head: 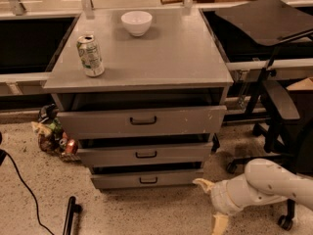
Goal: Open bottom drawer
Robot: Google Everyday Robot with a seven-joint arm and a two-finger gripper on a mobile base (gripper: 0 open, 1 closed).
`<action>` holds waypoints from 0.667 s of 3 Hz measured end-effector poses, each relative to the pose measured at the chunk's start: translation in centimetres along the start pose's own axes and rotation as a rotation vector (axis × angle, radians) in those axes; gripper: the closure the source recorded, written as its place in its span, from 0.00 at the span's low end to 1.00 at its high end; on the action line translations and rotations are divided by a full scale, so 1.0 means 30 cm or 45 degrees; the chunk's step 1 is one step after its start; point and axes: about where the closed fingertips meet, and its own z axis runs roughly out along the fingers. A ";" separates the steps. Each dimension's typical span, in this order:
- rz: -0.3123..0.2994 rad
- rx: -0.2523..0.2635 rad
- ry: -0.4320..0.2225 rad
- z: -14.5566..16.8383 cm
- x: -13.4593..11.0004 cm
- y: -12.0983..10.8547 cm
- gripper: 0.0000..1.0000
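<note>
The bottom drawer [122, 180] is the lowest of three grey drawers in the cabinet, with a low front and a small black loop handle [148, 180]. Its front sits set back under the middle drawer [107, 155]. My gripper [208, 207] is low over the floor, right of the bottom drawer's right end and apart from it. Its two cream fingers are spread wide and hold nothing. One fingertip [199, 182] points left toward the drawer corner, the other [219, 225] points down.
A soda can [90, 56] and a white bowl [136, 22] stand on the cabinet top [166, 58]. An office chair base [274, 131] is at the right. Litter [54, 136] lies left of the cabinet. A black cable [24, 190] and black bar [70, 214] lie on the floor.
</note>
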 end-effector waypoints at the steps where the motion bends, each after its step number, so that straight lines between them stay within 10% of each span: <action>1: -0.030 0.061 -0.099 0.157 0.082 -0.124 0.00; 2: -0.079 0.083 -0.211 0.329 0.145 -0.247 0.00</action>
